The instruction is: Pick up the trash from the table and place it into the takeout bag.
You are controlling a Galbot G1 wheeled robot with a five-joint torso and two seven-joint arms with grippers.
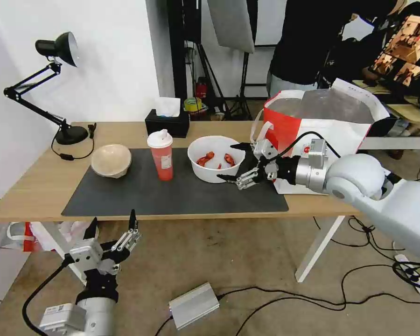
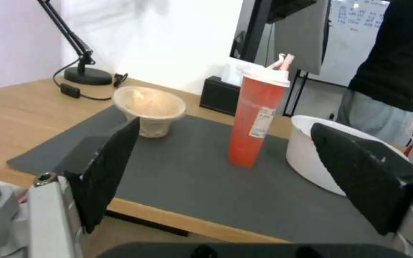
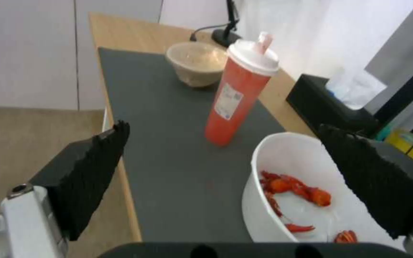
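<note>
On the tabletop [image 1: 42, 186] we see a dark grey mat [image 1: 172, 196] carrying three pieces of trash in a row. The beige bowl [image 1: 111, 160] sits at the left end of the mat, the red cup [image 1: 161, 155] with its white lid stands upright in the middle, and the white bowl [image 1: 216, 157] holding red scraps sits toward the right. At the right end of the tabletop stands the takeout bag [image 1: 322, 126], white and red, its mouth open and its silvery lining showing, well apart from the cup and the beige bowl.

Our right end effector [image 1: 235, 162] hangs over the mat just beside the right side of the white bowl, its fingers spread wide apart and holding nothing; one finger reaches toward the rim and the other sits lower by the wall of the bowl. From the right wrist view we cannot tell whether a finger touches the bowl.

Our left end effector [image 1: 113, 225] hovers above and in front of the tabletop's near edge, over the floor, fingers apart and empty, pointing toward the mat.

Behind the cup sits a black tissue box [image 1: 167, 122], and a black desk lamp [image 1: 56, 84] stands at the far left corner.
</note>
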